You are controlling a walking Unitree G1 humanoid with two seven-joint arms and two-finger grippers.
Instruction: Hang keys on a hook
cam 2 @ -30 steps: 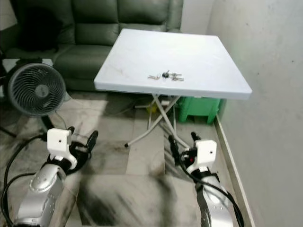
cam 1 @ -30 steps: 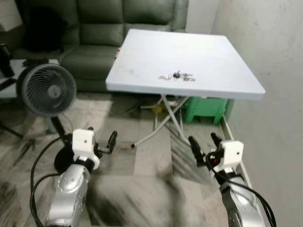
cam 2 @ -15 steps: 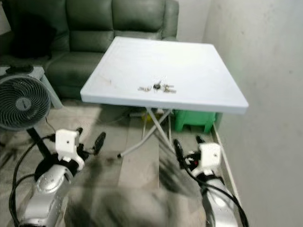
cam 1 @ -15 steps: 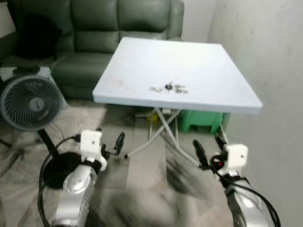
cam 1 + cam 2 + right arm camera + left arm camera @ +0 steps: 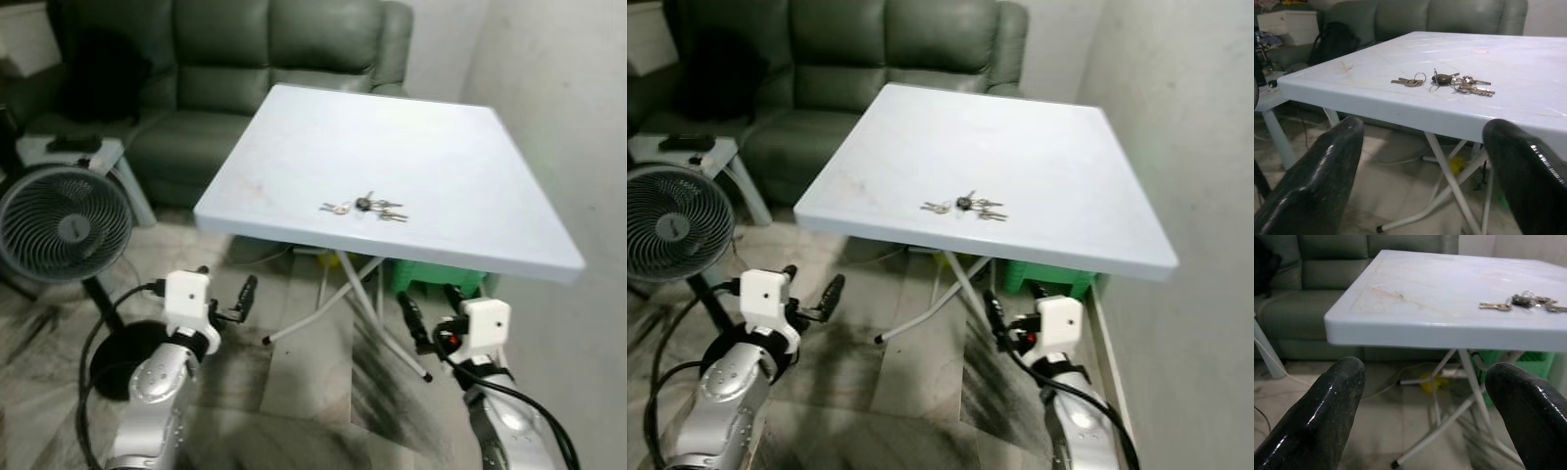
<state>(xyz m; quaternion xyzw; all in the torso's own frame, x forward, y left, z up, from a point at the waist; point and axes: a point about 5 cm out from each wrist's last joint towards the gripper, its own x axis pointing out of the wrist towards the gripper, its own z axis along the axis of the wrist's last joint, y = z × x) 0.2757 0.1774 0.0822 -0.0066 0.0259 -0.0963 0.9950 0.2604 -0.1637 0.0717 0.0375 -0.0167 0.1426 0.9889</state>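
- two grippers held before the white tabletop [image 5: 470, 166], fingers spread wide on both, nothing in either.
- left gripper [image 5: 227, 299] in front of the near-left corner, right gripper [image 5: 431, 313] in front of the near edge.
- keys [image 5: 362, 206] lie flat near the tabletop's front edge.
- green sofa [image 5: 245, 59] behind, fan [image 5: 64, 223] on my left.

Table [image 5: 470, 186] apparently nearer the camera.

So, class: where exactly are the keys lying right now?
The keys lie on the white folding table, near its front edge and roughly midway across, ahead of both grippers.
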